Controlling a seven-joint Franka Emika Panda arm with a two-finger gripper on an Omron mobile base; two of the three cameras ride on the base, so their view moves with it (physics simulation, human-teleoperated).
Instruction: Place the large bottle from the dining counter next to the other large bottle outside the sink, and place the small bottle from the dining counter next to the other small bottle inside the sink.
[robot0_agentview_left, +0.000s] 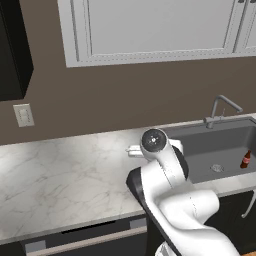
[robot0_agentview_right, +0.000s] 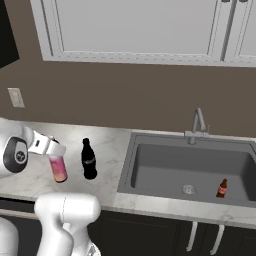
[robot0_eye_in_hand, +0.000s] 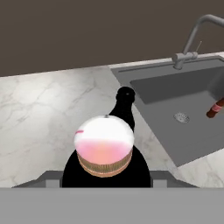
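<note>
My gripper (robot0_agentview_right: 55, 150) reaches in from the left and is shut on the top of the large bottle (robot0_agentview_right: 59, 171), whose pink-to-yellow body hangs upright, its base at the marble worktop (robot0_agentview_right: 107, 145). Just to its right, a small gap away, stands the other large bottle (robot0_agentview_right: 89, 160), all black, left of the sink (robot0_agentview_right: 125, 172). In the hand view the held large bottle (robot0_eye_in_hand: 104, 151) is close in front of the black bottle (robot0_eye_in_hand: 126, 99). The other small bottle (robot0_agentview_right: 222, 188) (robot0_agentview_left: 246, 159) (robot0_eye_in_hand: 215, 109) stands inside the sink near its right wall. The small bottle from the dining counter and the dining counter are out of view.
A faucet (robot0_agentview_right: 197, 125) (robot0_agentview_left: 220, 107) rises behind the sink basin. A drain (robot0_agentview_right: 188, 189) sits in the basin floor. A wall outlet (robot0_agentview_left: 23, 115) is on the brown wall at the left. White upper cabinets (robot0_agentview_right: 130, 30) hang above. My own arm (robot0_agentview_left: 170, 195) blocks the middle of the left base view.
</note>
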